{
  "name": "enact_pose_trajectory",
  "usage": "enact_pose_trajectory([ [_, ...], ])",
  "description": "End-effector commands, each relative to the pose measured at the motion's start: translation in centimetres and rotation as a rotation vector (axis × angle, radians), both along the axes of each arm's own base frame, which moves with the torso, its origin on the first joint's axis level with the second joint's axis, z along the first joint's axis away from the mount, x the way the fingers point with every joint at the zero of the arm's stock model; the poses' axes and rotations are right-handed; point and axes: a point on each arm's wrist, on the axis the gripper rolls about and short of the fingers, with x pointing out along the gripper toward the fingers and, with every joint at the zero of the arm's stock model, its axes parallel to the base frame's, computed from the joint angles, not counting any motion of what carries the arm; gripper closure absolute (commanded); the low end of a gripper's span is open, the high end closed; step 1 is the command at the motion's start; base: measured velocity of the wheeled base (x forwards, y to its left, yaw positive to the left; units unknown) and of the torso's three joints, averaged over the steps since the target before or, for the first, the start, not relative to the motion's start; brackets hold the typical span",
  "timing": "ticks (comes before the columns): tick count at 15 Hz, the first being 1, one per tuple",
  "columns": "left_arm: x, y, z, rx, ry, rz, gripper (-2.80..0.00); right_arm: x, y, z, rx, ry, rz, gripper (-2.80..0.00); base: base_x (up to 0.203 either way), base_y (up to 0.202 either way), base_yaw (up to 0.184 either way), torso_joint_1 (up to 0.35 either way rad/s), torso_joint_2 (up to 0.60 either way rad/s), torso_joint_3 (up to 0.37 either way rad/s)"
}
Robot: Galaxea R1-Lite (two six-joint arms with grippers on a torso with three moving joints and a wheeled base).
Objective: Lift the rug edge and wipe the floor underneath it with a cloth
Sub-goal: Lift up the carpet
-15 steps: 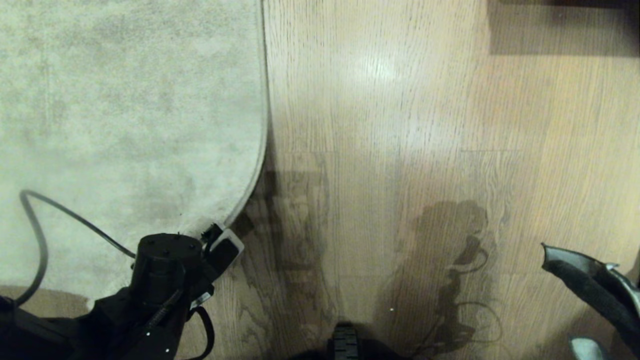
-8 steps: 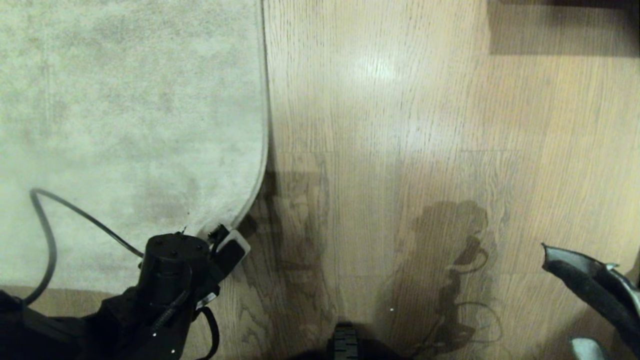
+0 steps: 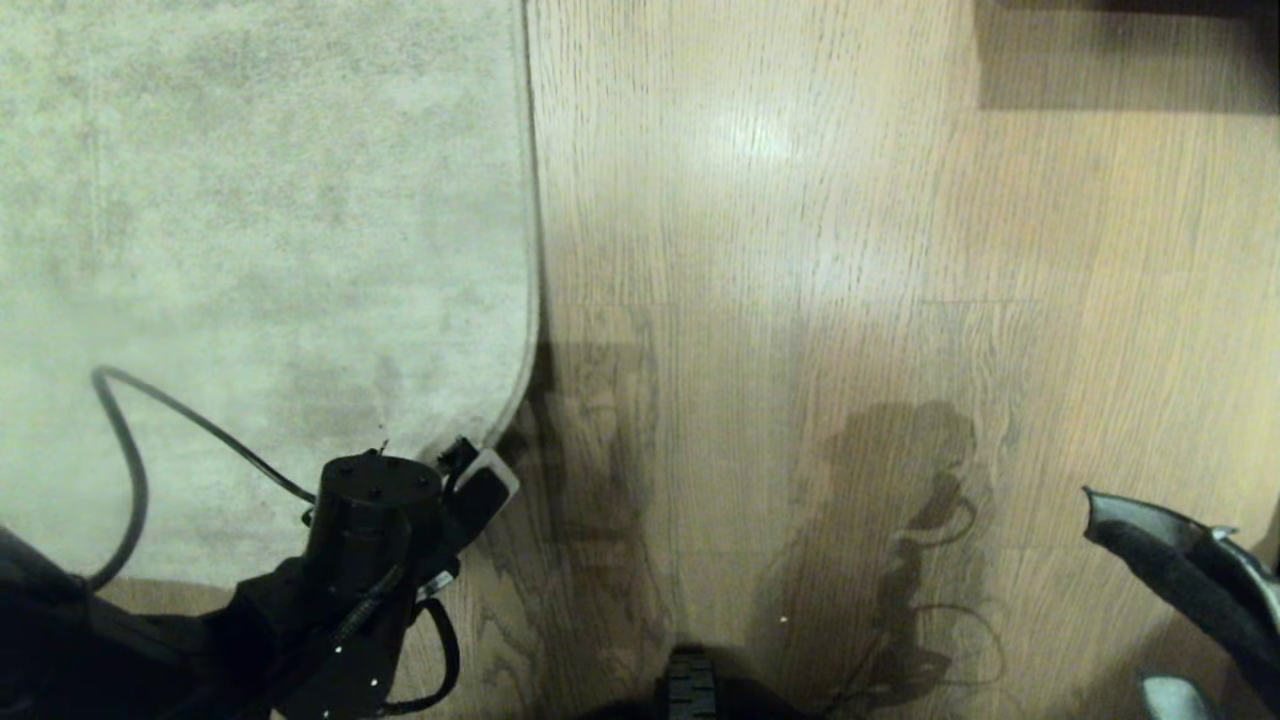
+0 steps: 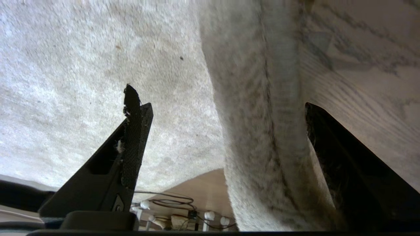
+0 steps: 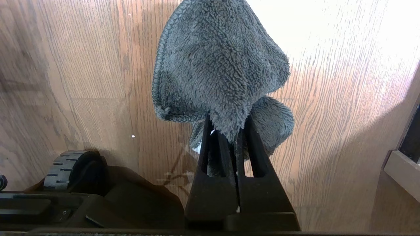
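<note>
Rug edge runs near-to-far thru the left half of the head view, then curves round at the near corner. Pile is short, mottled pale grey-beige, w/ a thin bound border. From the left wrist cam the edge shows as a thick fuzzy band standing between the two black fingers, w/ the flat rug top spreading off to one side and wood to the other.

Left claw sits at that near rounded corner, fingers spread wide, one over the pile, one over the wood side; whether either touches the edge can't be told. One finger pad has a coarse black mesh face, frayed at the tip. In the head view the left arm is a dark cylinder w/ a black cable looping over the rug.

Floor is light brown wood-grain planks, dark fine grain lines, slight sheen w/ a bright glare patch far centre; arm shadows fall on the near part.

Right claw is low at the near right, well apart from the rug, fingers pinched tight together on the cloth. Cloth is dark grey, fluffy, w/ a stitched lighter edge, bunched in soft folds beyond the fingertips above the bare wood. A ridged black wheel of the base shows nearby.
</note>
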Motion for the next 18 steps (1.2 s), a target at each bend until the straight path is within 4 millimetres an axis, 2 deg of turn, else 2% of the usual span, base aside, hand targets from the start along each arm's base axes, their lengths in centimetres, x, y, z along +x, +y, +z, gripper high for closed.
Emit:
enact_pose_trajectory([
  [1, 0.4, -0.5, 0.0, 0.000, -0.007, -0.004, -2.80, 0.0, 0.0, 0.0, 0.000, -0.001, 0.001, 0.00, 0.000, 0.000, 0.000, 0.000, 0.00, 0.000],
  [5, 0.7, -0.9, 0.0, -0.003, -0.011, -0.008, -2.80, 0.0, 0.0, 0.0, 0.000, -0.001, 0.001, 0.00, 0.000, 0.000, 0.000, 0.000, 0.00, 0.000],
  [6, 0.7, -0.9, 0.0, -0.003, -0.010, -0.009, 0.00, 0.0, 0.0, 0.0, 0.000, 0.001, 0.001, 0.00, 0.000, 0.000, 0.000, 0.000, 0.00, 0.000],
  [12, 0.8, -0.5, -0.6, 0.006, 0.008, 0.009, 0.00, 0.0, 0.0, 0.0, 0.000, -0.001, 0.001, 0.00, 0.000, 0.000, 0.000, 0.000, 0.00, 0.000],
  [18, -0.8, 1.1, -2.4, -0.079, 0.040, 0.084, 0.00, 0.0, 0.0, 0.0, 0.000, 0.001, 0.001, 0.00, 0.000, 0.000, 0.000, 0.000, 0.00, 0.000],
])
